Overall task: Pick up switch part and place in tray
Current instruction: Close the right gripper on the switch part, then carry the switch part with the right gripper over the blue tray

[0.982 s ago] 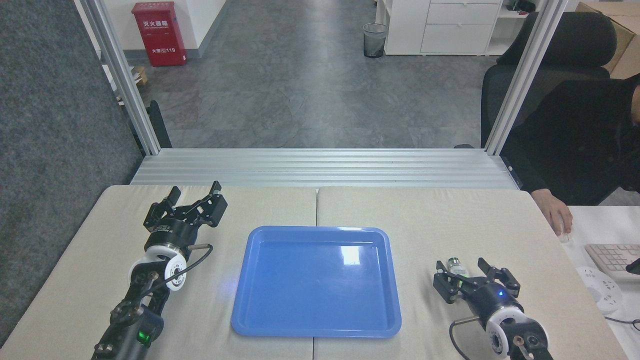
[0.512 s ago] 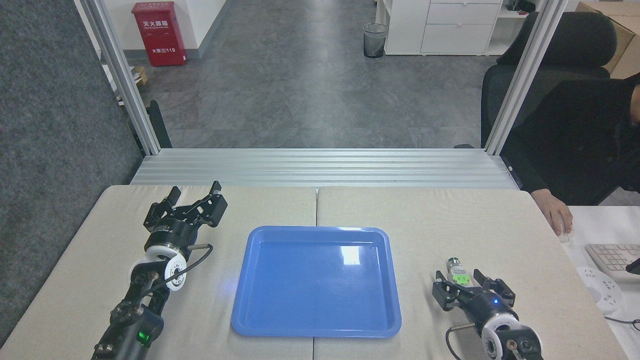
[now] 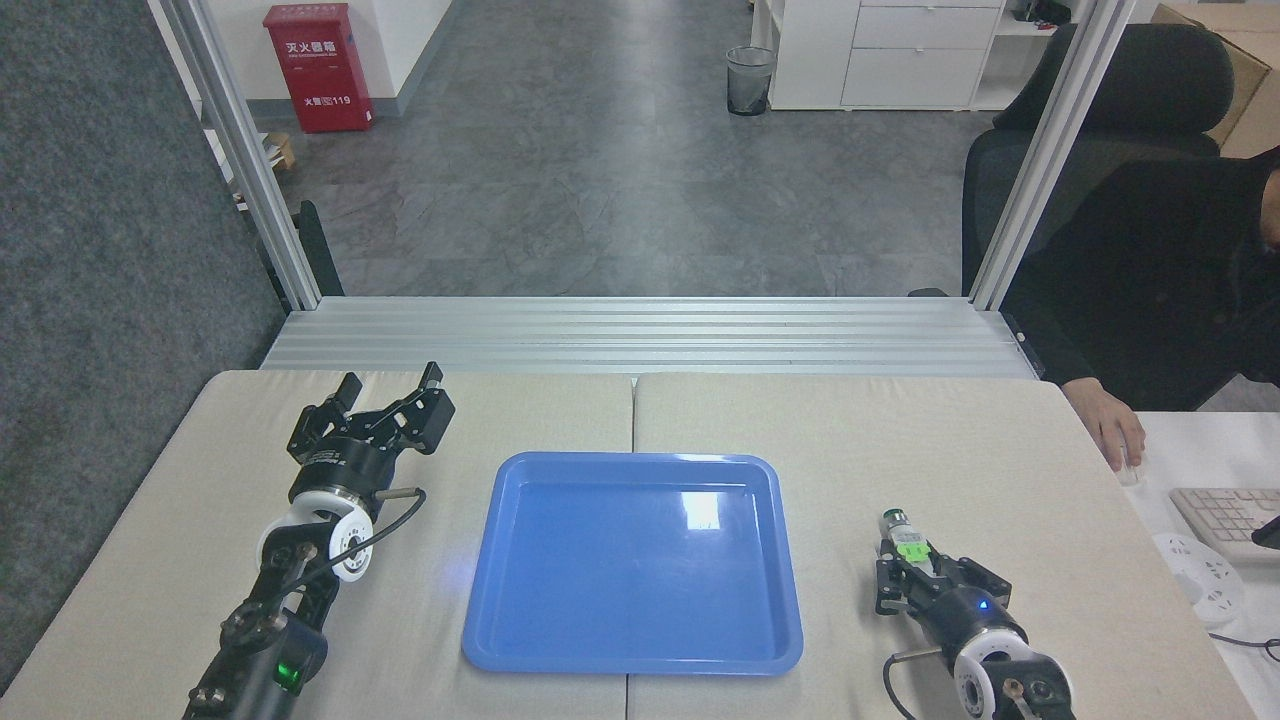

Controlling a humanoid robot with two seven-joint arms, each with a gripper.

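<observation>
The right gripper (image 3: 915,572) sat low over the beige table (image 3: 900,450), to the right of the tray (image 3: 520,620) and near the table's front edge. Its black fingers (image 3: 884,583) were drawn in around the switch part (image 3: 906,541), pressing the white-grey base from both sides. The part's green block and its silver-black metal end stuck out beyond the fingertips, pointing away from the robot and tilted slightly to the left. Whether the part was lifted clear of the table or resting on it could not be told from the head view.

The tray lay flat across the seam between the two table pads, glossy blue, with a bright reflection on its floor. The switch part was outside it – just beyond the right rim, with bare table between the two.

The left gripper (image 3: 386,382) hung above the far left part of the table, well apart from the tray's upper left corner. Its jaws stood spread with nothing between them, the tips pointing towards the aluminium rail (image 3: 640,335) at the back of the table. A black cable (image 3: 395,520) looped out from its wrist.

At the right edge a person's hand (image 3: 1115,425) rested on a neighbouring white desk, beside a keyboard (image 3: 1225,515) – well away from both grippers
</observation>
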